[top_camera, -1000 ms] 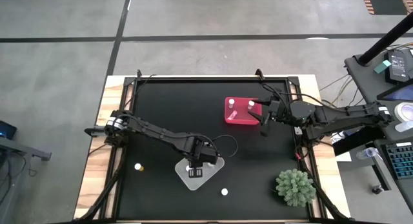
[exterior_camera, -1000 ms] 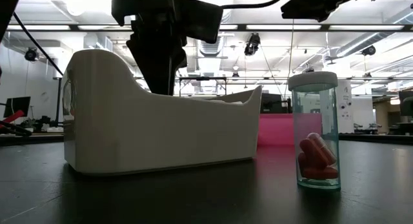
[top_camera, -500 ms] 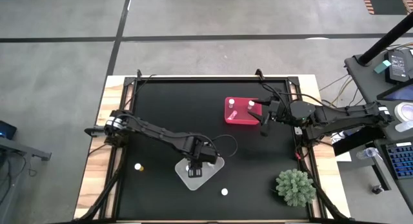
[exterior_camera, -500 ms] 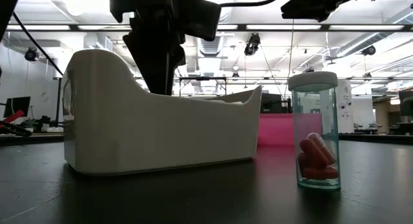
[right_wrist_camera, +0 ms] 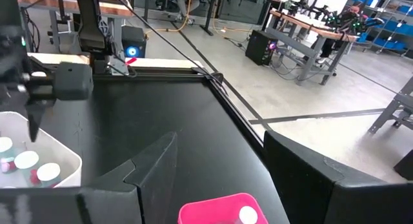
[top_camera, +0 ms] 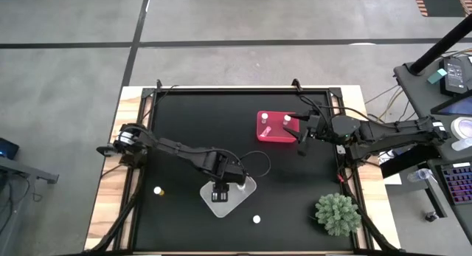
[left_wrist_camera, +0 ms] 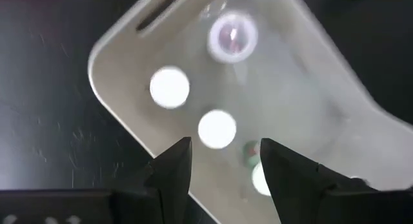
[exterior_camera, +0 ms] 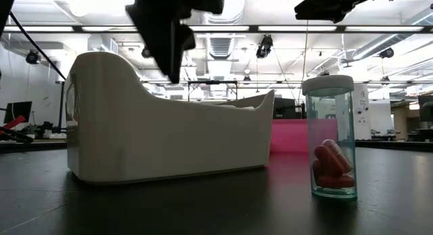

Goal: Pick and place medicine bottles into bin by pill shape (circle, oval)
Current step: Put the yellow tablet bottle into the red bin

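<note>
My left gripper [top_camera: 224, 188] hangs open above the white bin [top_camera: 230, 198], fingers pointing down, nothing between them. In the left wrist view the gripper [left_wrist_camera: 222, 166] looks into the bin [left_wrist_camera: 303, 101], where several white-capped medicine bottles [left_wrist_camera: 216, 129] stand; one of them [left_wrist_camera: 232, 37] is blurred. My right gripper [top_camera: 302, 135] waits open beside the pink bin [top_camera: 274, 128], which holds two bottles [top_camera: 287, 118]. Loose bottles stand on the black mat at the left [top_camera: 157, 190] and near the front edge [top_camera: 257, 219]; the latter holds red oval pills [exterior_camera: 330, 166].
A spiky green plant [top_camera: 338, 213] stands at the mat's front right corner. Bare black mat lies between the two bins and along the far side. Wooden table edges and cables frame the mat on the left and right.
My left gripper has risen straight up out of the white bin; in the low view its fingers now hang just above the bin's rim. The bin has stayed in place.
</note>
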